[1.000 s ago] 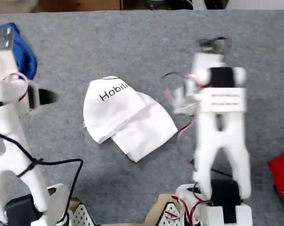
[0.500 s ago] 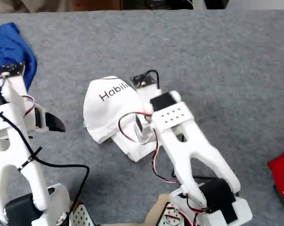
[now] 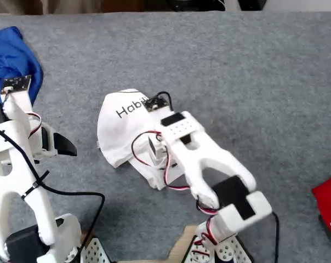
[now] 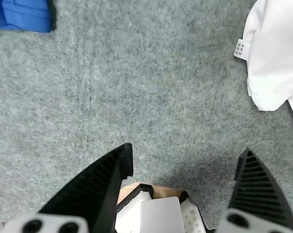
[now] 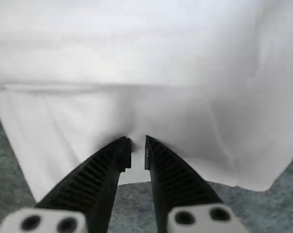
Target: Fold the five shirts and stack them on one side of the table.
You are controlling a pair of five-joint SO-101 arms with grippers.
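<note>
A crumpled white shirt (image 3: 121, 125) with black lettering lies mid-table. My right gripper (image 3: 154, 147) is down on its near right part. In the right wrist view the right gripper (image 5: 138, 141) is nearly shut, its black fingertips a little apart on the white shirt (image 5: 146, 58) with nothing pinched between them yet. My left gripper (image 3: 53, 141) hovers over bare carpet to the left of the shirt. In its own view the left gripper (image 4: 185, 160) stands wide open and holds nothing, with the white shirt's edge (image 4: 277, 53) off to one side. A blue shirt (image 3: 12, 55) lies bunched at the far left.
A red shirt (image 3: 330, 205) pokes in at the right edge. The blue shirt's corner (image 4: 20, 14) lies beyond the left gripper. Grey carpet (image 3: 253, 66) covers the table, with open room at the far right. The arm bases stand along the near edge.
The right arm swung left from beside the white shirt onto it and lowered its gripper into the cloth. The left arm shifted slightly.
</note>
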